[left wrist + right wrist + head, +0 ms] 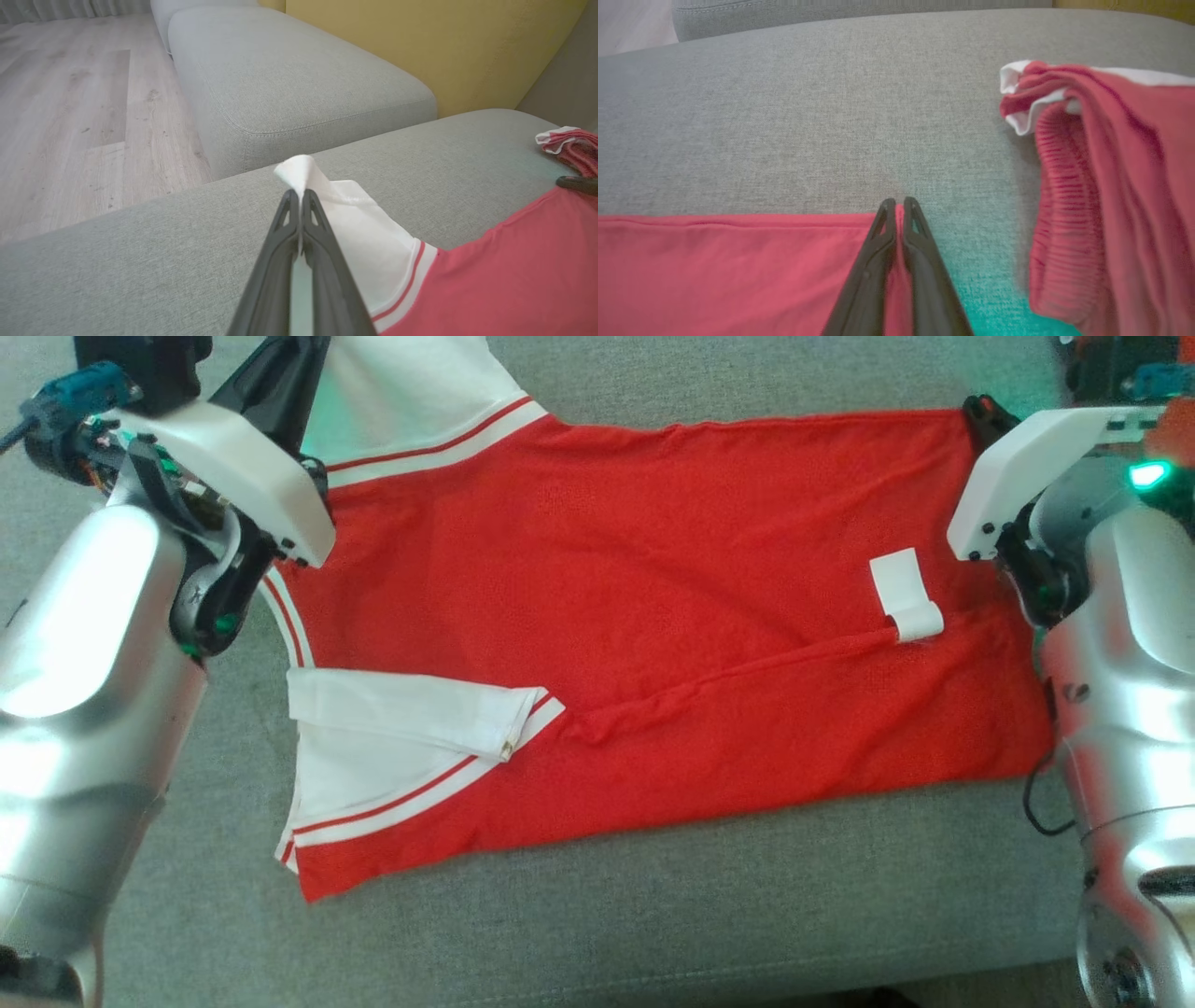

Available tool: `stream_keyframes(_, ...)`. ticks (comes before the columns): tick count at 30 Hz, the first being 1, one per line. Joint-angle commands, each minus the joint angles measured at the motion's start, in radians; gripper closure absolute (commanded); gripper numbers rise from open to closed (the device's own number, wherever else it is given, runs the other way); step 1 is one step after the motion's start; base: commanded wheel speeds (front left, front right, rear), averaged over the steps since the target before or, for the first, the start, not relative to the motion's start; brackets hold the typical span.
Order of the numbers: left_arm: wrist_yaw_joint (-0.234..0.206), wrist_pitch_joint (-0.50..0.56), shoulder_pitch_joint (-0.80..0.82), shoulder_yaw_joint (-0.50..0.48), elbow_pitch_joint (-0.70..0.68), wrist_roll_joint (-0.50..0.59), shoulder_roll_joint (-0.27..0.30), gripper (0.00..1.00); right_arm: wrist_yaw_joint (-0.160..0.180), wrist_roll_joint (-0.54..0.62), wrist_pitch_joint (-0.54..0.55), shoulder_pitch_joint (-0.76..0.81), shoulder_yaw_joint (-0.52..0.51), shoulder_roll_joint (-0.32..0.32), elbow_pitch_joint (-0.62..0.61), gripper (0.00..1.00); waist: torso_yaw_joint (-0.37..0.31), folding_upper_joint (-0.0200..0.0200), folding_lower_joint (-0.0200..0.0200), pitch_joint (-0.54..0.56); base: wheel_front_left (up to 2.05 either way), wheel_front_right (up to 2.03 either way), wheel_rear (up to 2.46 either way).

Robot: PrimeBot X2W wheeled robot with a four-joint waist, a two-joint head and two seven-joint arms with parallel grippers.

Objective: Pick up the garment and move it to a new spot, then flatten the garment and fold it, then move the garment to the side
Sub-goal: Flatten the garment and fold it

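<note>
The garment is a red shirt with white, red-striped sleeves, spread flat across a grey sofa cushion. My left gripper is shut on the tip of the far white sleeve, which it pinches up off the cushion; in the head view it is at the top left. My right gripper is shut on the far corner of the red hem, at the upper right of the head view. The near white sleeve lies folded over the shirt. A white label sticks up near the hem.
A second, crumpled red and white cloth lies on the cushion just right of my right gripper. Beyond the left gripper are another grey cushion, a yellow backrest and wooden floor. The cushion's front edge is near.
</note>
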State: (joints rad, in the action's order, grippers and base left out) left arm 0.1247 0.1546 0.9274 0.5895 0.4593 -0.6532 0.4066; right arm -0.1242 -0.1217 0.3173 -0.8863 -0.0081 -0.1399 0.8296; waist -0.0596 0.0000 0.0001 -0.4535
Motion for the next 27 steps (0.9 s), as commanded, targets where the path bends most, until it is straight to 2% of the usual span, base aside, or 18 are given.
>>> stream_keyframes(1, 0.005, -0.014, 0.048, -0.030, -0.024, -0.008, 0.045, 1.00, -0.007, 0.008, -0.016, -0.016, 0.015, 0.014, -0.023, 1.00, -0.001, 0.0000, -0.0001, 0.005, 0.00, 0.00, 0.00)
stream_keyframes(9, 0.006, -0.063, 0.003, -0.020, -0.022, -0.031, 0.063, 1.00, -0.007, -0.023, -0.099, 0.017, 0.093, 0.007, -0.036, 1.00, -0.008, 0.0000, -0.0001, 0.073, 0.00, 0.00, 0.00)
stream_keyframes(17, 0.000, -0.125, -0.158, -0.023, -0.111, -0.075, 0.104, 1.00, -0.007, -0.101, -0.140, 0.142, 0.164, -0.051, -0.105, 1.00, -0.008, 0.0000, -0.0001, 0.154, 0.00, 0.00, 0.00)
stream_keyframes(22, -0.037, -0.168, -0.310, -0.032, -0.210, -0.093, 0.138, 1.00, -0.007, -0.137, -0.144, 0.231, 0.151, -0.085, -0.150, 1.00, 0.003, 0.0000, -0.0001, 0.189, 0.00, 0.00, 0.00)
stream_keyframes(27, -0.073, -0.207, -0.419, -0.027, -0.291, -0.092, 0.149, 1.00, -0.007, -0.155, -0.146, 0.286, 0.138, -0.088, -0.197, 1.00, 0.013, 0.0000, -0.0001, 0.204, 0.00, 0.00, 0.00)
